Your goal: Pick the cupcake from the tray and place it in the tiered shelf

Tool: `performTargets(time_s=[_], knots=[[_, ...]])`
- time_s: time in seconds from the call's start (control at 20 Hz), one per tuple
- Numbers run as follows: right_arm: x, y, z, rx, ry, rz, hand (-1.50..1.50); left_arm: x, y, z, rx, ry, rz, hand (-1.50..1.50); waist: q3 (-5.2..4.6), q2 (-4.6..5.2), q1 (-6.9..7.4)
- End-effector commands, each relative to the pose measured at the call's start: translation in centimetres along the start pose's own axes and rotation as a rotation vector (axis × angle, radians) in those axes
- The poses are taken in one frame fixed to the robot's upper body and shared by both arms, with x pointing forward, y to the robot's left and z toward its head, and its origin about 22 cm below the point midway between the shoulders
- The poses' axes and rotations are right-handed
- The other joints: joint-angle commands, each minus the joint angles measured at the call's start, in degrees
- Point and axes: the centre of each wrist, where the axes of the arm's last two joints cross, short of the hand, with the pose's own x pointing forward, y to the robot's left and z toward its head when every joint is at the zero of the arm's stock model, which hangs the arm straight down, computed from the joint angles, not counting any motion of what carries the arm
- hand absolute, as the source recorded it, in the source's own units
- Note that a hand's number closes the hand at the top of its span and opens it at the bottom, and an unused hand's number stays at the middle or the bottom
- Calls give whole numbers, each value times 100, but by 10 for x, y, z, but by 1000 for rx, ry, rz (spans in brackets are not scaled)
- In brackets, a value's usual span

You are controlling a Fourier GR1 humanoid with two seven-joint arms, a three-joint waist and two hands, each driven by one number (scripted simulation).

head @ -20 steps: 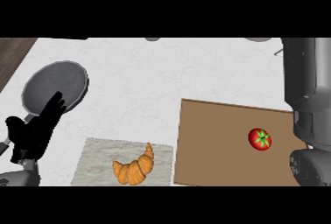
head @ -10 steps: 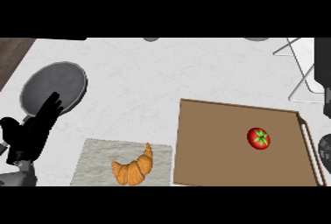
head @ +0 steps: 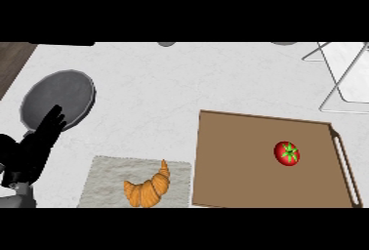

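One hand showing: the robot's black left hand [head: 34,149] is resting at the view's 8 o'clock edge, fingers straight and pointing up, holding nothing.
Right hand: it is not appearing anywhere in the head view, so I cannot tell what its fingers are doing.
Tray: a flat brown rectangular tray [head: 238,166] with a pale handle on its right side is lying on the white marbled counter [head: 187,78] at 4 o'clock.
Task's thing: no cupcake is showing; the tray is carrying only a small red round tomato with a green stem [head: 287,153], sitting toward 3 o'clock of the tray's middle.
Shelf: a thin white wire tiered shelf [head: 338,73] is standing at 2 o'clock, partly cut off by the edge; nothing is visible on it.
Bystanders: a golden-brown curved croissant [head: 148,188] is lying on a pale grey textured cloth mat [head: 108,176] at 6 o'clock, just beside the tray; a round dark grey frying pan is sitting at 10 o'clock, its lower rim behind the left hand's fingertips.
Progress: judging from this, the cupcake is already off the tray and the right arm has drawn back; the grasp, the carry and the set-down on the shelf all look done.
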Motion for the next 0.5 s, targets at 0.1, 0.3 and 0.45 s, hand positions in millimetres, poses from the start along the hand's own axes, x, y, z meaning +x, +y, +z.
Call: performTargets(time_s=[0.1,0.3,0.45], knots=[[-10,12,-28,8,191,45,150,-7,1,14,-4,11,2,0,6,-19,25],[-19,36,-26,8,201,-22,150,-14,-10,10,-4,-2,7,0,4,7,-6],[-36,44,-56,1,232,-54,150,-3,0,4,-14,2,-2,0,10,10,-22]])
